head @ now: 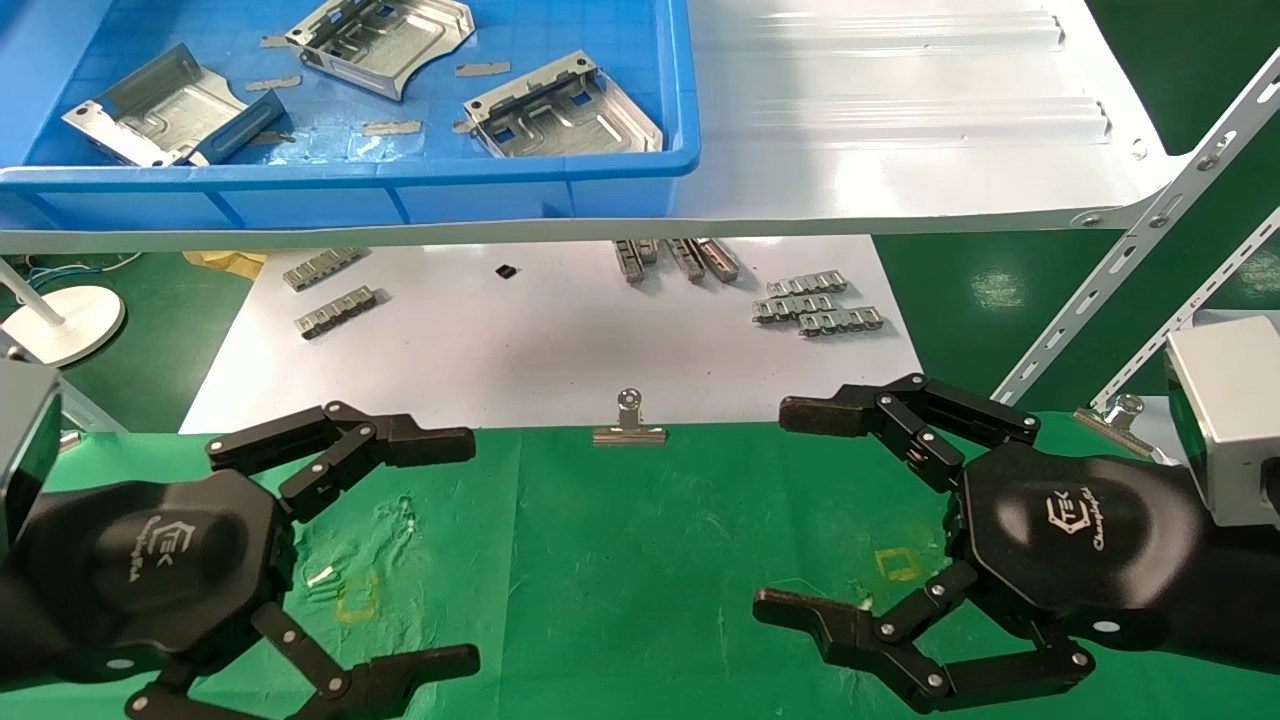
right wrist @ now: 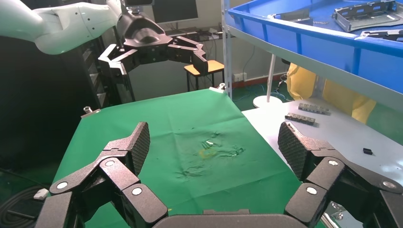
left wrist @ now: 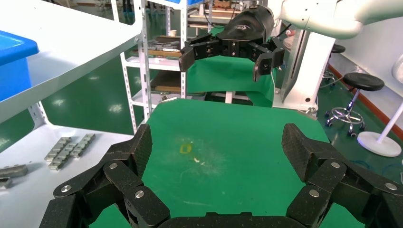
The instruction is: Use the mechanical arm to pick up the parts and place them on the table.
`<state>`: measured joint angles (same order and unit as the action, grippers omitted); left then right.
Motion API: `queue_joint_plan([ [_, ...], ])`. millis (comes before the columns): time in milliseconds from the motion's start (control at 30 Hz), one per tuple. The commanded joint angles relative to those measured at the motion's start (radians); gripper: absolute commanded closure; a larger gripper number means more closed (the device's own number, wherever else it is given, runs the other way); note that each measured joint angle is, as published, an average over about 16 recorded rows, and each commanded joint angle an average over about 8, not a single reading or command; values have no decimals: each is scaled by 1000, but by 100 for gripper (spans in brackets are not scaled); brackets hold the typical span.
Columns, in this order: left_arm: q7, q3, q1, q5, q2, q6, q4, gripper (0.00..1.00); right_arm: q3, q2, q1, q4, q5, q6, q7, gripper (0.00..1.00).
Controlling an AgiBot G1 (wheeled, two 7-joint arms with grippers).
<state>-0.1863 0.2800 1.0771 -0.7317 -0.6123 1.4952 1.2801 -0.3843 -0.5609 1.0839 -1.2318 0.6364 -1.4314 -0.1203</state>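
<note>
Three silver-grey parts lie in a blue bin (head: 400, 175) on the white shelf: one at the left (head: 165, 108), one at the back (head: 385, 40), one at the right (head: 562, 110). My left gripper (head: 455, 550) hovers open and empty over the left of the green table (head: 620, 560). My right gripper (head: 790, 510) hovers open and empty over the table's right side. In the left wrist view my left gripper (left wrist: 216, 152) is above a yellow mark (left wrist: 184, 148). In the right wrist view my right gripper (right wrist: 214, 152) is above wrinkled green fabric (right wrist: 209, 152).
A white board (head: 540, 340) beyond the table holds grey link strips (head: 818, 305) and more strips (head: 335, 310). A binder clip (head: 628, 425) grips the table's far edge. The white shelf (head: 900, 130) overhangs the board, with slotted metal struts (head: 1130, 250) at the right.
</note>
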Motion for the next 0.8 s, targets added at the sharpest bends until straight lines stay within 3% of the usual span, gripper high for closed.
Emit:
queue_joint_plan([
  [33,0,0,0,0,0,0,0,0,0,0,0,0,0,0,0,0],
  [800,0,0,0,0,0,0,0,0,0,0,0,0,0,0,0,0],
])
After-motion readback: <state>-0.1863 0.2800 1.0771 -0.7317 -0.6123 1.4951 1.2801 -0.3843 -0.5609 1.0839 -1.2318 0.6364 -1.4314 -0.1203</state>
